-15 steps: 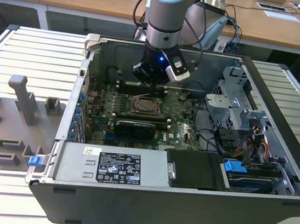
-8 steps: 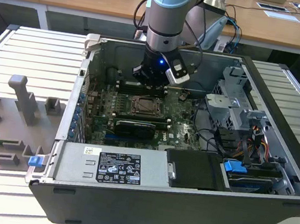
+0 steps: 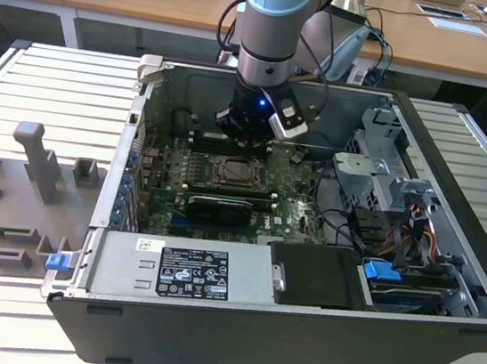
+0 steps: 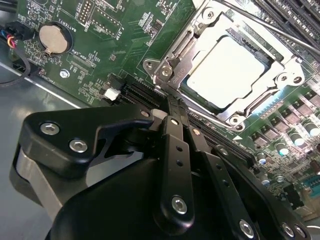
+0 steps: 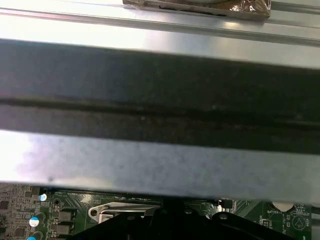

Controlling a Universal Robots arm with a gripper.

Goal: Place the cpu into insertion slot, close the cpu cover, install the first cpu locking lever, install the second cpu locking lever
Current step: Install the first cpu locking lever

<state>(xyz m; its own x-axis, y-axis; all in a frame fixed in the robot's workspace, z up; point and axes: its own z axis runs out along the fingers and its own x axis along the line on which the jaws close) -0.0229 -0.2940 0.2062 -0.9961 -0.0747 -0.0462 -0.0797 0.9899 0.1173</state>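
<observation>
The cpu, a dull silver square, lies flat in the insertion slot on the green board. The cpu cover is down around it, its metal frame bordering the chip on all sides. A thin metal lever rod runs along the far side of the socket. My gripper has its black fingers drawn together, shut, with nothing seen between them. Its tips sit just beside the socket's near corner. In the exterior view the gripper hangs inside the case just behind the socket.
The open computer case rings the board. A black expansion card lies in front of the socket, memory slots beside it, cables and drive bays at the exterior view's right. A case wall stands close by in the first wrist view.
</observation>
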